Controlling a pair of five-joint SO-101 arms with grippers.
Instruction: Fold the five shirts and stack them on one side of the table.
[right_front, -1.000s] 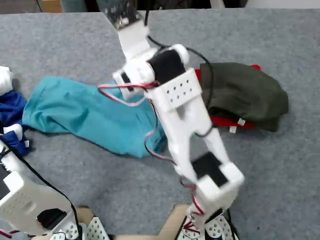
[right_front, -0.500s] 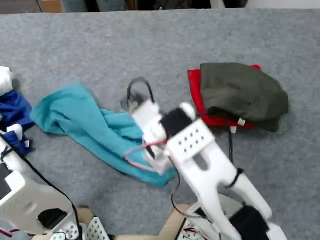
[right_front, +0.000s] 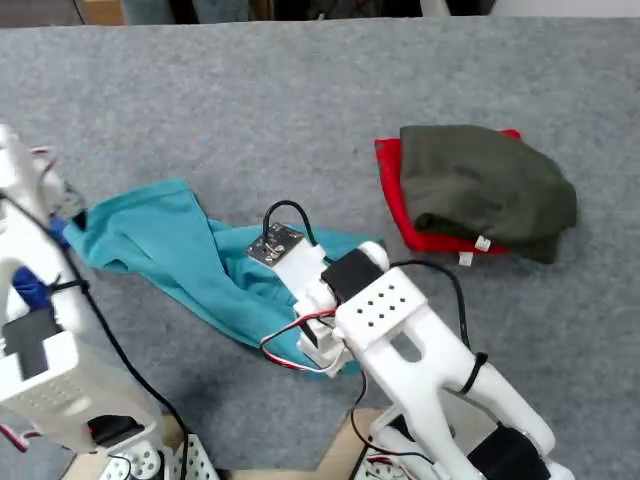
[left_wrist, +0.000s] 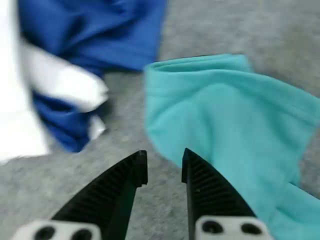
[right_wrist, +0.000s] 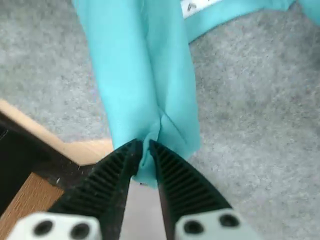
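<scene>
— Teal shirt (right_front: 190, 255): where does it lie?
— Left of centre on the table (right_front: 300, 80), crumpled into a long slanting band. Its near tip is close to the table's front edge.
— Grippers?
— Right gripper (right_wrist: 145, 150) is clamped on that near tip. Left gripper (left_wrist: 164, 160) hangs parted, holding nothing, just beside the shirt's left hem, with the blue shirt (left_wrist: 95, 30) near.
— Room?
— Grey table runs wide behind. The olive shirt (right_front: 485, 185), on the red shirt (right_front: 395, 190), sits well apart at right.

left arm (right_front: 40, 385): white shell, black motor, black cable | right arm (right_front: 400, 330): white perforated plate, black and red-white cables | left pincer (left_wrist: 164, 160), right pincer (right_wrist: 145, 148): black, ribbed
</scene>
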